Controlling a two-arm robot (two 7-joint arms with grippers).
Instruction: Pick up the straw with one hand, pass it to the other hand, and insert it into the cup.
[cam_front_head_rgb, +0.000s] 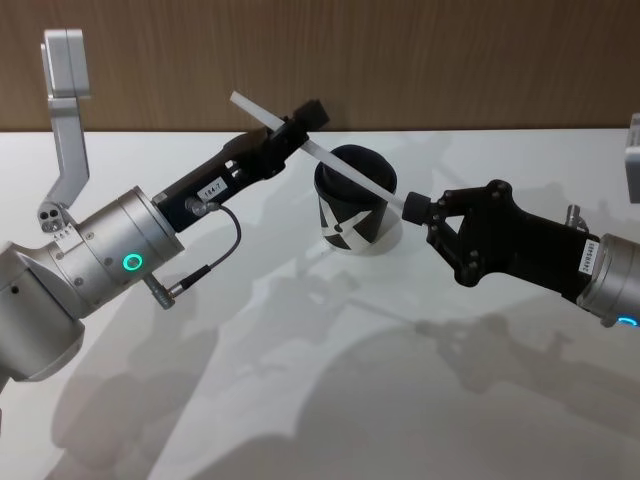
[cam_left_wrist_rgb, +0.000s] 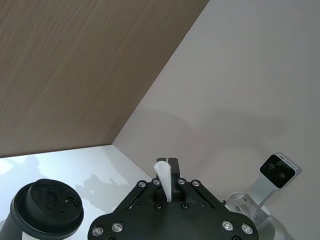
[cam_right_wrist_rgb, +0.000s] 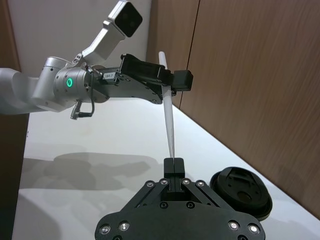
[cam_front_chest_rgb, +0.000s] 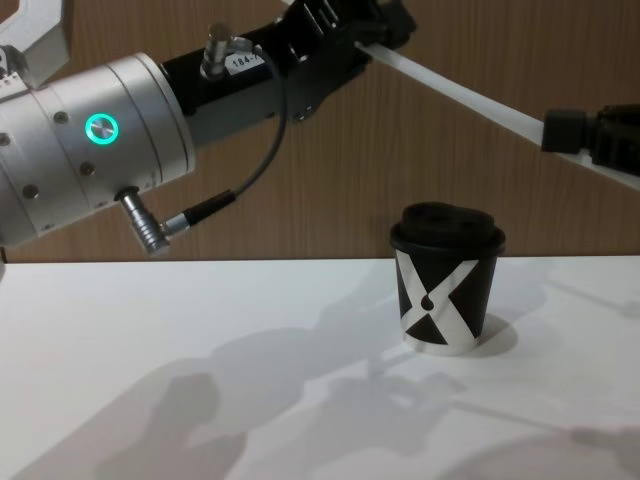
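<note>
The long white straw (cam_front_head_rgb: 350, 171) hangs tilted in the air above the cup, held at both ends. My left gripper (cam_front_head_rgb: 303, 122), black with a silver wrist and green ring, is shut on the straw's upper part; a short end sticks out past it. My all-black right gripper (cam_front_head_rgb: 412, 208) is shut on the lower tip. The black cup (cam_front_head_rgb: 355, 212) with the white X stands on the table just below and behind the straw's middle. In the chest view the straw (cam_front_chest_rgb: 460, 92) runs from the left gripper (cam_front_chest_rgb: 350, 30) down to the right gripper (cam_front_chest_rgb: 565, 130), above the cup (cam_front_chest_rgb: 448, 290). The right wrist view shows the straw (cam_right_wrist_rgb: 169, 120) rising from the right gripper (cam_right_wrist_rgb: 173, 164).
The white table (cam_front_head_rgb: 300, 380) stretches wide in front of the cup. A brown wooden wall (cam_front_head_rgb: 450, 60) runs close behind it. A silver camera bracket (cam_front_head_rgb: 65, 90) stands up at the far left.
</note>
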